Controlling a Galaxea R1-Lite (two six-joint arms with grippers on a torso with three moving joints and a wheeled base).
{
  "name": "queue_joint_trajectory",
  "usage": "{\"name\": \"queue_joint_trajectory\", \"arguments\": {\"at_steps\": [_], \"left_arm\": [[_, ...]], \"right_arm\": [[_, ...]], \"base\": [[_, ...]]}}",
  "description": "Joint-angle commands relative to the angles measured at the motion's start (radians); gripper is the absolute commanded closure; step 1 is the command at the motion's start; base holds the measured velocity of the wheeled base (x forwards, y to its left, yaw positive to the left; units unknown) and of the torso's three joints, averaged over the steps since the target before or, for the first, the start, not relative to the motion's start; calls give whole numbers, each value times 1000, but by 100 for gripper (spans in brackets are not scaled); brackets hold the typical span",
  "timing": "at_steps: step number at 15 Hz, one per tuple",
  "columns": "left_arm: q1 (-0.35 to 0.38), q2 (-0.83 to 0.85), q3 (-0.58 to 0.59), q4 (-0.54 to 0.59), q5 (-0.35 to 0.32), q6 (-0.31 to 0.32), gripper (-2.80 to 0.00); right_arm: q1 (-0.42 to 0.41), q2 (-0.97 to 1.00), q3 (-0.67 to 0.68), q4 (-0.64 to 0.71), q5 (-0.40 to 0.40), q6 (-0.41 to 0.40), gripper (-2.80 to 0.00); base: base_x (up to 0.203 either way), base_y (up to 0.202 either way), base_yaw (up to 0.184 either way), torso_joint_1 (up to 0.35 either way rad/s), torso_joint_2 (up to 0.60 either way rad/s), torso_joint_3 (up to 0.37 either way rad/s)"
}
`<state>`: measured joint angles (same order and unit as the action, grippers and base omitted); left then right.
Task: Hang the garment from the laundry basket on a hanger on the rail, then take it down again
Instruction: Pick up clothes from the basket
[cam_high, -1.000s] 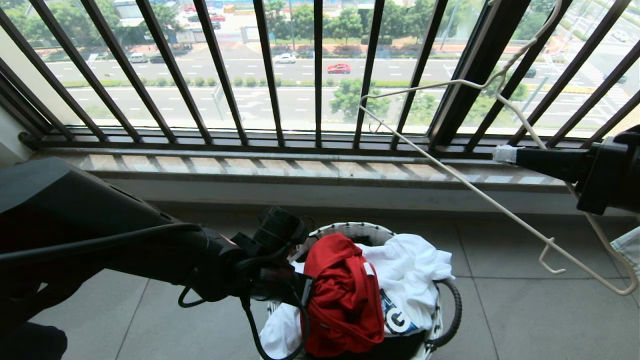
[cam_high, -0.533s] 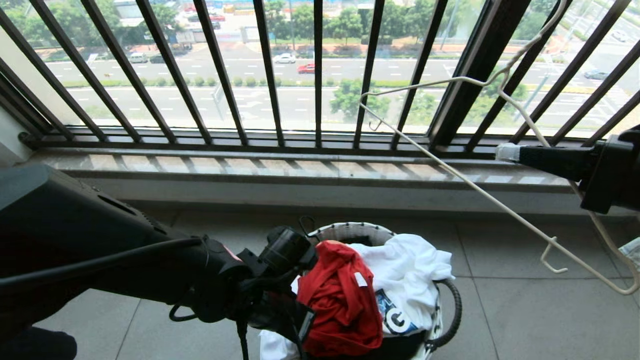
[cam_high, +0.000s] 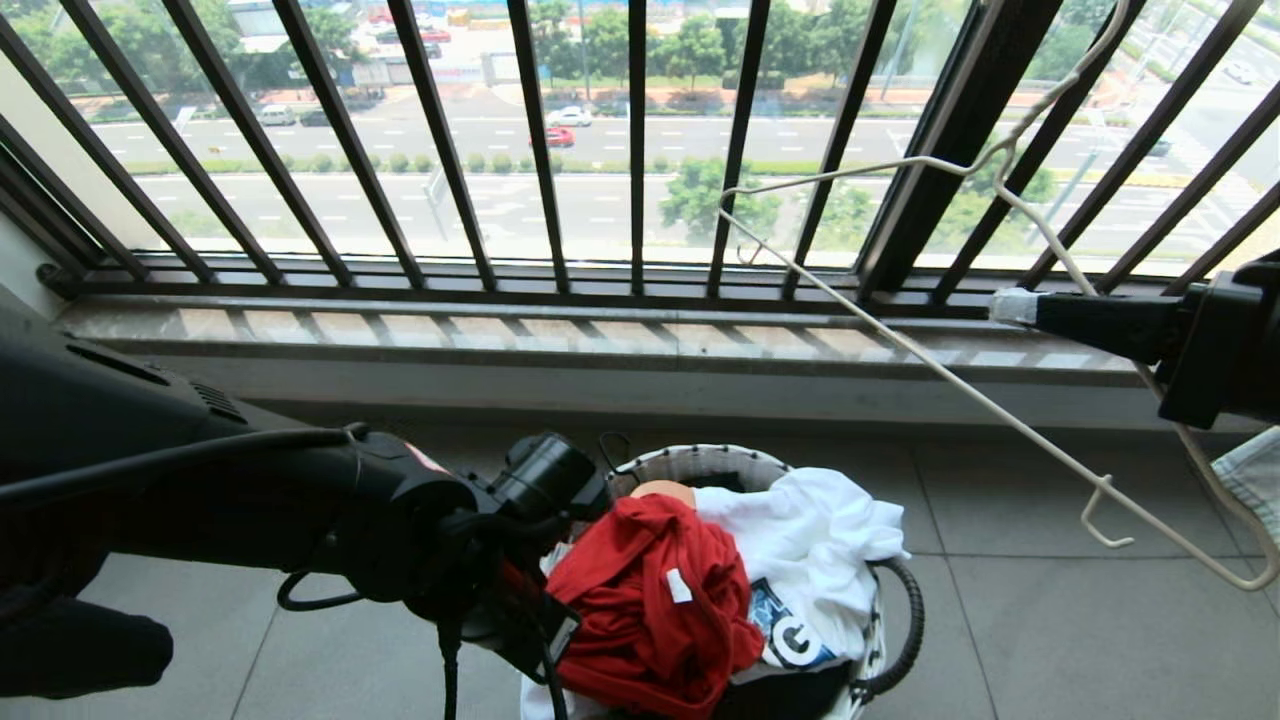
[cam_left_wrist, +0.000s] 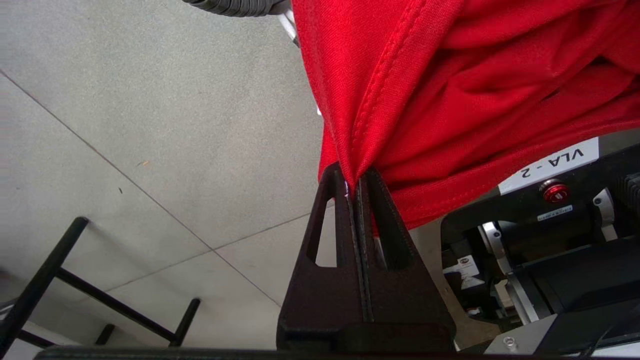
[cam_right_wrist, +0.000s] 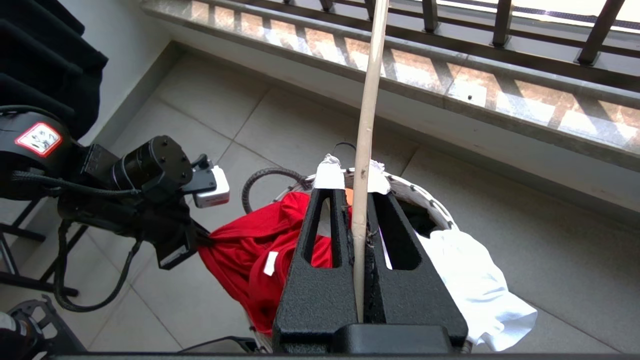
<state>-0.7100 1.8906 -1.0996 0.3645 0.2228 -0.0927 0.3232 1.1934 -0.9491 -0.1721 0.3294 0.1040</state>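
The dark barred window railing ran across at twelve o'clock. At six sat the small round white mesh laundry basket, the red short-sleeved T-shirt heaped in it beside a white garment. At three o'clock the right claw was clamped on the thin off-white wire hanger. The left claw was pinched shut on a red hem. I'd have lifted slowly, straight up, so the white cloth stayed behind.
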Motion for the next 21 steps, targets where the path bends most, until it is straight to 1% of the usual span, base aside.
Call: {"name": "queue_joint_trajectory", "arguments": {"at_steps": [1,3,4,7,9,10,16,17,19,20,21], "left_arm": [[6,-34,-2,58,1,8,0],[3,-24,-21,133,1,19,0],[1,-6,-25,137,0,19,0],[-11,31,-37,124,-4,8,0],[-11,44,-26,65,-3,5,0],[-11,37,-23,65,-4,4,-280],[-19,-81,-8,70,-5,11,-280],[-21,-96,-8,65,-12,9,-280],[-25,-116,-11,57,-63,2,-280],[-25,-127,-11,50,-65,3,0],[-25,-137,-20,49,-65,4,0]], "right_arm": [[0,2,0,-1,2,0,0],[-1,0,0,-1,2,0,0],[0,0,0,-1,2,0,0],[-6,0,-2,-1,2,0,0],[-7,0,-2,-1,2,0,0],[-7,0,-2,-1,2,0,0],[-9,0,-2,-1,2,0,0],[-9,0,-3,-1,2,0,0],[-9,-2,-3,-1,2,0,0],[-9,-7,-3,-1,2,0,0],[-9,-12,-5,-1,2,0,0]], "base": [[0,0,0,0,0,0],[0,0,0,0,0,0],[0,0,0,0,0,0],[0,0,0,0,0,0],[0,0,0,0,0,0],[0,0,0,0,0,0],[0,0,0,0,0,0],[0,0,0,0,0,0],[0,0,0,0,0,0],[0,0,0,0,0,0],[0,0,0,0,0,0]]}}
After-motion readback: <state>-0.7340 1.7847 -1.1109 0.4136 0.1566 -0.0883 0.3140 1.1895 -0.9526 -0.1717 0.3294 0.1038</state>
